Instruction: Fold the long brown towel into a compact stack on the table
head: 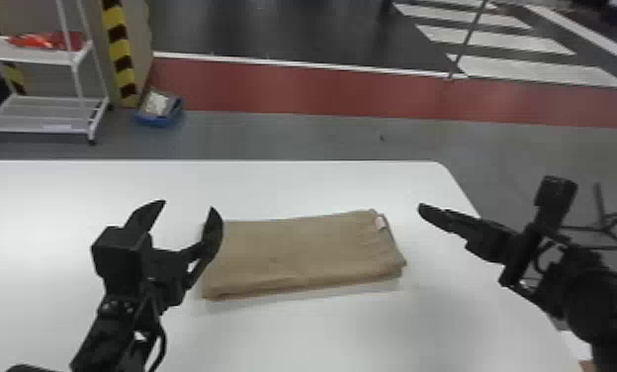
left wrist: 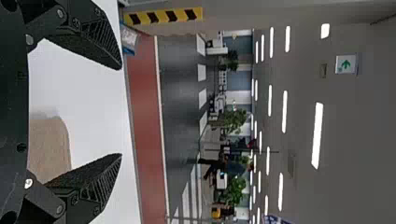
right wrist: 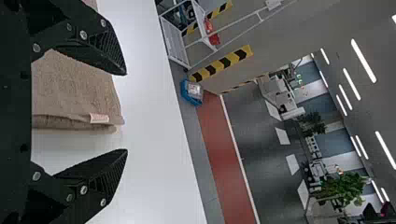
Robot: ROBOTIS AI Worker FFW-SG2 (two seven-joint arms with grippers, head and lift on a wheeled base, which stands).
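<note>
Beyond the smooth white table we note a red floor strip, and on that tabletop we find the brown cloth towel folded in a flat rectangle between the two-fingered black left gripper and matching black right gripper, each with fingers spread apart.

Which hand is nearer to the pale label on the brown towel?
Right. The right hand is just past the end of the towel that bears the label; the left hand is by the opposite end.

Bright ceiling lights, soft shadows
</note>
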